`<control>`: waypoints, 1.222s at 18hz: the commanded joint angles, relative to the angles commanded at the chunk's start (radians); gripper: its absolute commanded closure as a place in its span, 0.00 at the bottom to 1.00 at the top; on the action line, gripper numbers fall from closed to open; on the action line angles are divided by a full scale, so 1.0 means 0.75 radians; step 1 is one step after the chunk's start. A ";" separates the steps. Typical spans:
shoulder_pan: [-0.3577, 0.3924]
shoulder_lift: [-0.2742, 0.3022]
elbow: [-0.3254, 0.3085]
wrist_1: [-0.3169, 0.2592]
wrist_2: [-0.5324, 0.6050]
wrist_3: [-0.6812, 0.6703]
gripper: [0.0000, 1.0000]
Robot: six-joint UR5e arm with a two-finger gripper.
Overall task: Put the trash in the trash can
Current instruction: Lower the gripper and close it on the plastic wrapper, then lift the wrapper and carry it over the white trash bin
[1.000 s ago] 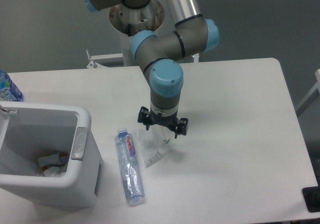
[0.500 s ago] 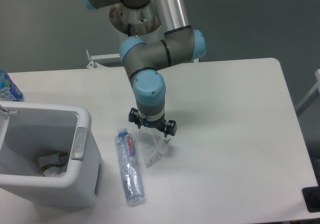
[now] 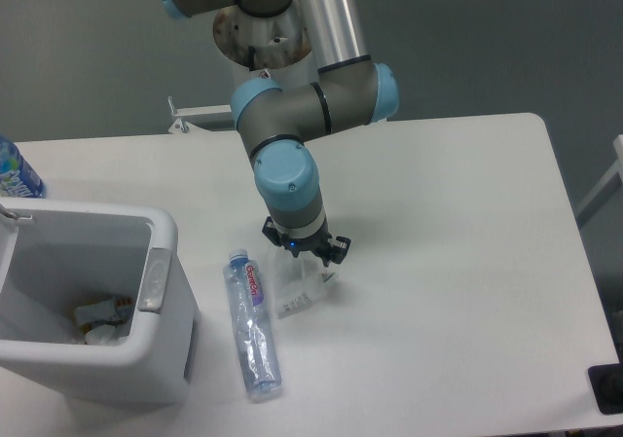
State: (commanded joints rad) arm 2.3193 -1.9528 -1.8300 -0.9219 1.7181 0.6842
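Fixed camera: the two-finger gripper (image 3: 304,262) is pointing straight down over the crumpled clear-white plastic wrapper (image 3: 295,289), which is lying on the white table (image 3: 458,262). Whether its fingers are apart or pinching the wrapper cannot be told. The slim clear plastic bottle with a red-purple label (image 3: 252,324) is lying just left of the wrapper. The white rectangular plastic trash can (image 3: 92,301) is standing left of the bottle, already containing scraps.

A blue-labelled bottle (image 3: 15,172) peeks in at the far left edge, a white table (image 3: 467,262) spreads under everything, grey floor (image 3: 88,57) behind.
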 joint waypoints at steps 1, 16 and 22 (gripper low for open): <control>0.004 0.004 0.000 0.000 0.000 0.000 1.00; 0.166 0.143 0.329 -0.006 -0.259 -0.304 1.00; 0.219 0.145 0.568 -0.006 -0.670 -0.717 1.00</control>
State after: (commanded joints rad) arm 2.4835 -1.8439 -1.4037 -0.9265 1.2155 0.1461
